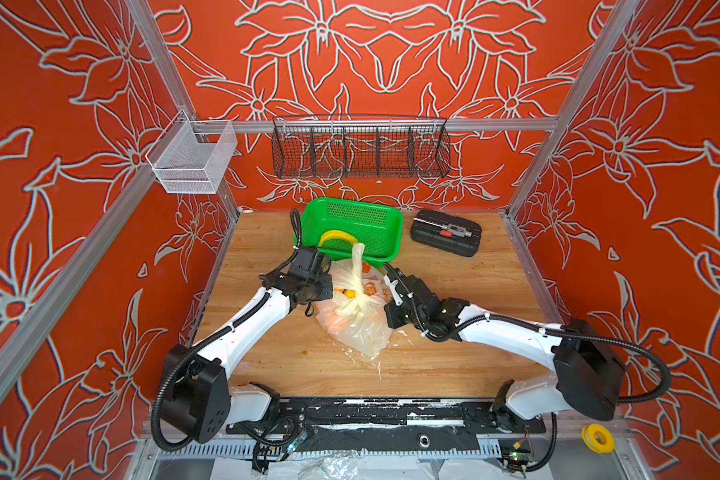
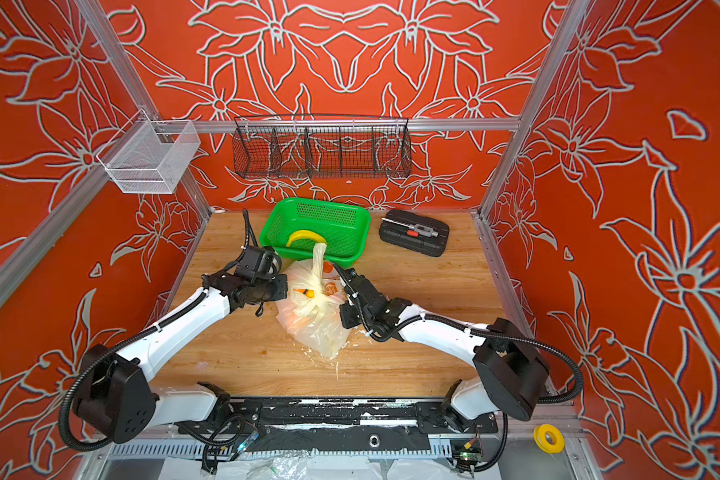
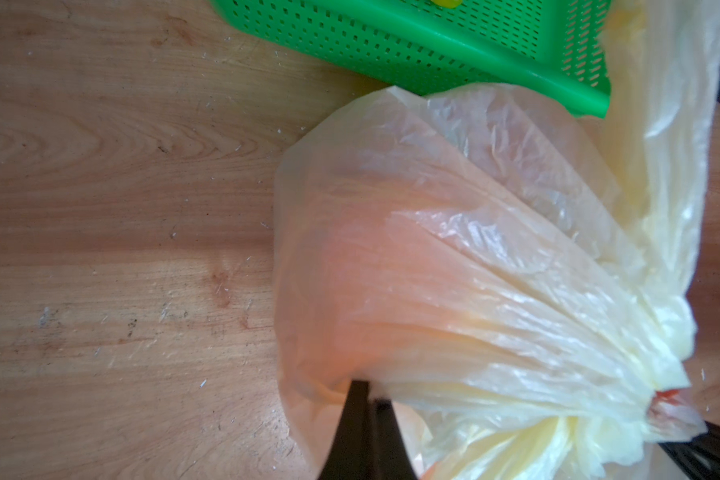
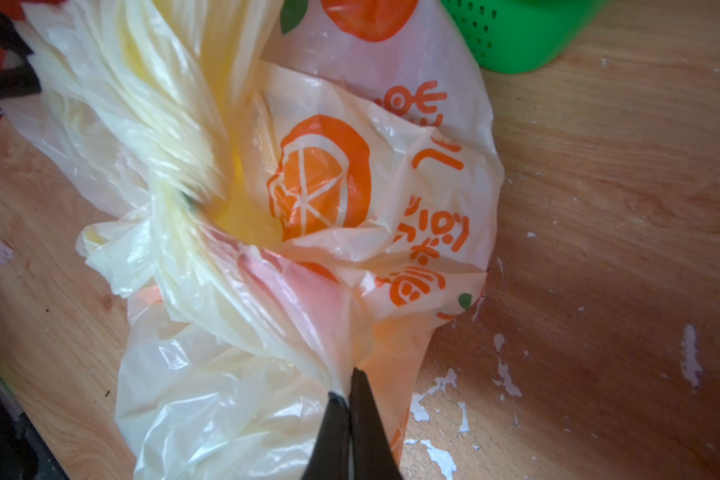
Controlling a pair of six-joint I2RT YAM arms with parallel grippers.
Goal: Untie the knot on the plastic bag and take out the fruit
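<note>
Wooden table (image 1: 267, 353), plastic bag (image 1: 358, 328) mid-table, green basket (image 1: 375, 237) just behind, black case (image 1: 445, 239) beside it

a robot lab booth: aluminium frame (image 1: 495, 124), red floral walls (image 1: 391, 62), wooden tabletop (image 1: 454, 357).

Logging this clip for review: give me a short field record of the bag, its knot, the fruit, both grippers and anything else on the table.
plastic bag: thin, cream-white, translucent, orange fruit prints; lies on the wooden table
knot: twisted cream handle strips, bunched, tail standing up
fruit: orange and yellow show inside the bag; none seen on the table
left gripper: shut, pinching bag film
right gripper: shut, pinching a gathered fold
basket: green perforated plastic, behind the bag, curved yellow banana inside
case: black plastic tool case, back right
</note>
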